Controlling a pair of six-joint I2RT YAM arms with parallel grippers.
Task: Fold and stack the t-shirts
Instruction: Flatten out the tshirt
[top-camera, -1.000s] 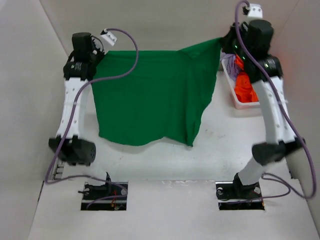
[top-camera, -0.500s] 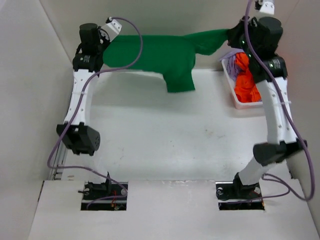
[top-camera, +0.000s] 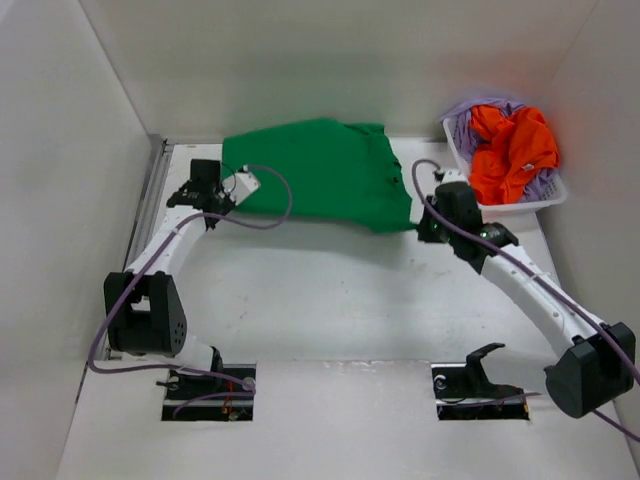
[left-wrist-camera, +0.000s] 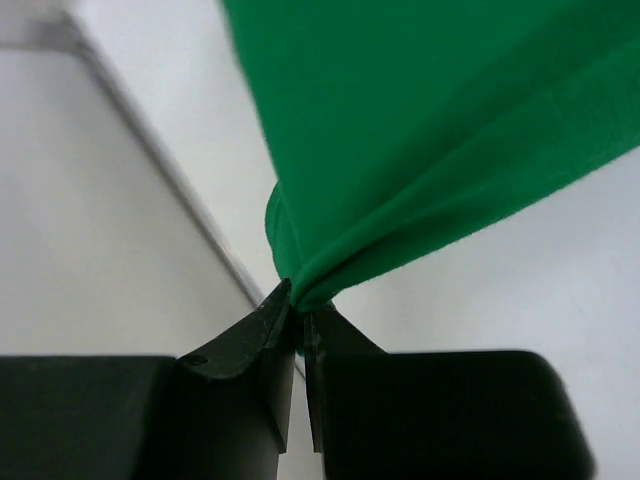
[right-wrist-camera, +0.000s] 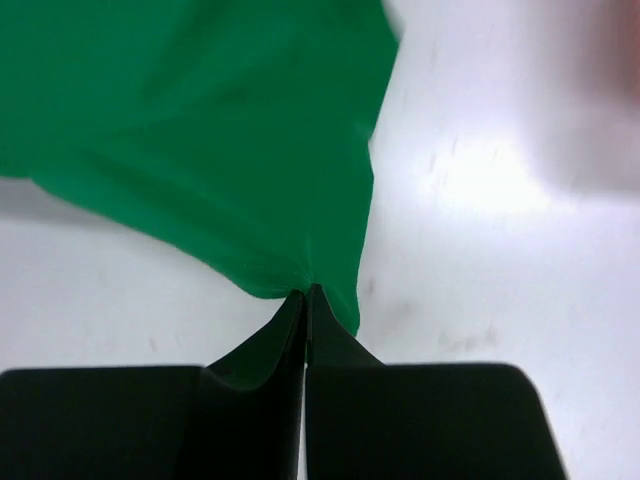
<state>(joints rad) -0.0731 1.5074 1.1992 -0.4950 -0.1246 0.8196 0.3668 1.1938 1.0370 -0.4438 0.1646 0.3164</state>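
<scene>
Pinching a gathered corner of the green t-shirt (top-camera: 315, 170), the left hand (left-wrist-camera: 298, 300) has its fingers closed tight on the cloth, and the right hand (right-wrist-camera: 305, 295) grips the opposite near corner in the same way, with the fabric puckered into a small point at its tips. The shirt is still being lowered onto the table (top-camera: 330, 290), reaching away from both hands and filling the stretch between them, with its far edge close to the back wall. The step in hand looks like laying the shirt flat before folding. To do it well, both hands should hold low and level with each other, and each should draw gently outward and toward itself so the near hem runs straight and the creases fanning out from each pinch ease away. Letting go should wait until the cloth lies slack and flat, and both corners should be freed together so neither springs back. The right-hand side looks less tidy, since a flap of cloth falls past that hand's fingertips, so that corner may need the more careful pull. Beyond the right hand, on its outer side and well apart from the green shirt, a white mesh basket (top-camera: 548, 195) holds the orange t-shirt (top-camera: 510, 150), bunched on top of the lavender t-shirt (top-camera: 462, 128), which shows only around its edges. Both are crumpled and not yet folded, so most of the task lies ahead.
</scene>
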